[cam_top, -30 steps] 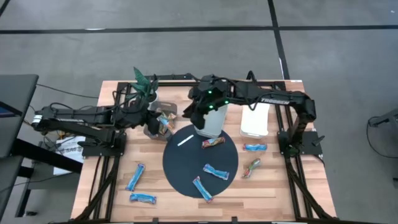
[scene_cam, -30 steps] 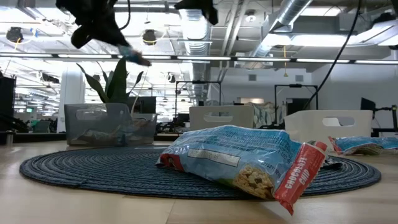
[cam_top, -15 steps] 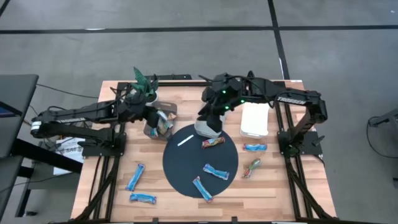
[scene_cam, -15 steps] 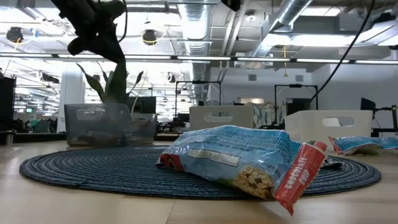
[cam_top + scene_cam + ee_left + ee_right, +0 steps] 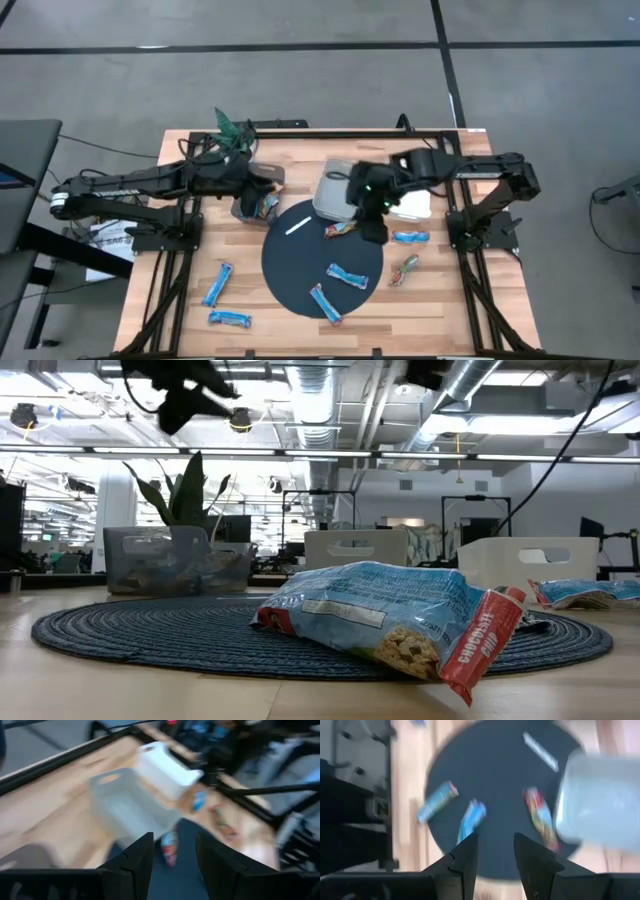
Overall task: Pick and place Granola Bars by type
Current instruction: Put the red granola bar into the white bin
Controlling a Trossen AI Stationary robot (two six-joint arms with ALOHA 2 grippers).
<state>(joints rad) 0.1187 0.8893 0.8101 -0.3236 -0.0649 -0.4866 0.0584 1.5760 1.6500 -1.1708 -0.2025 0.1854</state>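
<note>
Granola bars lie spread over the wooden table and the round dark mat (image 5: 322, 262): a multicoloured bar (image 5: 342, 230) and two blue ones (image 5: 347, 275) (image 5: 325, 303) on the mat. Off it lie a blue bar (image 5: 410, 237), a multicoloured bar (image 5: 404, 268) and two blue ones at the near left (image 5: 218, 284) (image 5: 228, 318). More bars lie in the grey bin (image 5: 258, 203). My left gripper (image 5: 174, 837) hovers open above that bin (image 5: 262, 187). My right gripper (image 5: 495, 837) hangs open over the mat's far right edge (image 5: 372, 222), beside the multicoloured bar, with nothing between its fingers.
A translucent bin (image 5: 335, 190) and a white bin (image 5: 410, 200) stand side by side at the mat's far right. A thin white stick (image 5: 298, 226) lies on the mat. A potted plant (image 5: 232, 130) stands at the far left, behind the grey bin.
My left gripper has opened and let go of a blue bar above the grey bin, then risen a little. My right gripper has swung from above the translucent bin toward the table's near right, out over the mat's edge.
</note>
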